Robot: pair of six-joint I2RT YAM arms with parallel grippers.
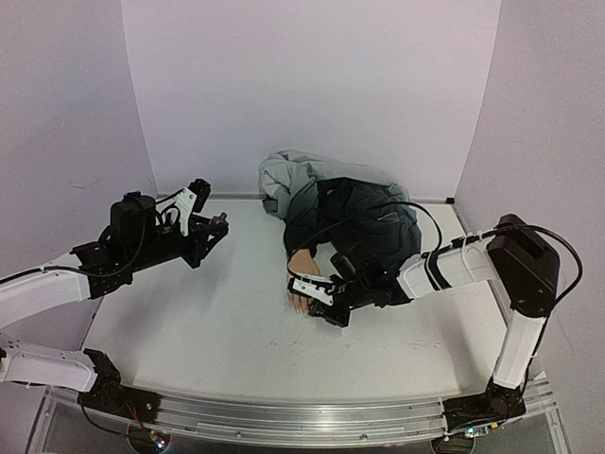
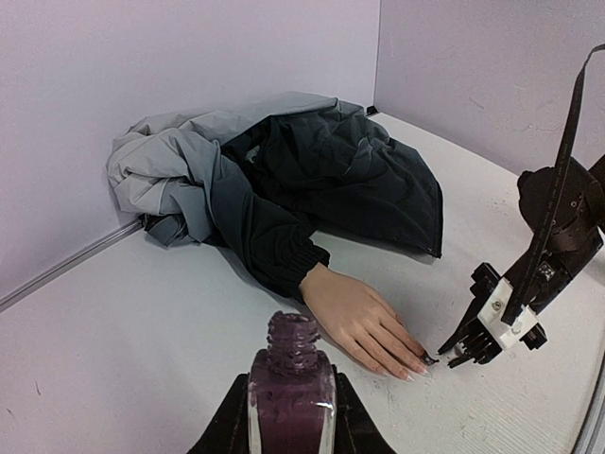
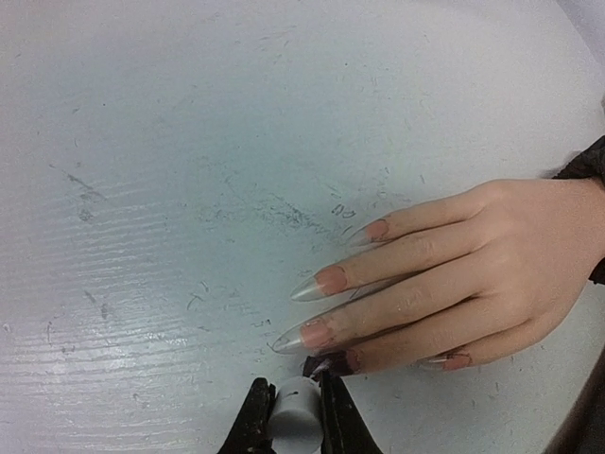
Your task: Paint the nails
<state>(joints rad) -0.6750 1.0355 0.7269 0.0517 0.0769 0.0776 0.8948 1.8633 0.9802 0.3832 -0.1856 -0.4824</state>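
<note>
Polish bottle point(image 2: 291, 388) fills the bottom of the left wrist view, uncapped, dark purple inside, neck upright; left pincer point(image 2: 291, 421) is pinching it by both flanks. In the right wrist view the closest item is a white cap point(image 3: 294, 416), the brush handle by the look of it, pinched between the fingers of the right pincer point(image 3: 295, 388) at 6 o'clock of the frame. Mannequin hand point(image 3: 473, 265) lies palm down on the desk point(image 3: 142, 189), wrist off at 3 o'clock, fingers running toward 8 to 9 o'clock. That is the long axis of each finger and of the nails point(image 3: 331, 280). Three nails higher in the frame are skin-toned with long clear tips, unpainted. The lowest finger's nail shows dark polish and sits just above the cap at 12 to 1 o'clock, touching or nearly touching the brush end; contact is too small to confirm. A tucked nail, likely the thumb's, shows at 6 o'clock of the hand, bare. From above, the hand pokes out of a jacket point(image 1: 350, 213) sleeve with fingertips toward 6 o'clock, the right pincer right at them, reaching in from 3 o'clock. Left pincer hangs well apart at 9 to 10 o'clock of the hand, so the right arm is far the nearer. Judgement: one nail underway, the rest to do. Next stroke should run along the finger axis, then shift toward 12 o'clock in the wrist frame to the neighbouring nail. Risk: polish smeared on the skin.
</note>
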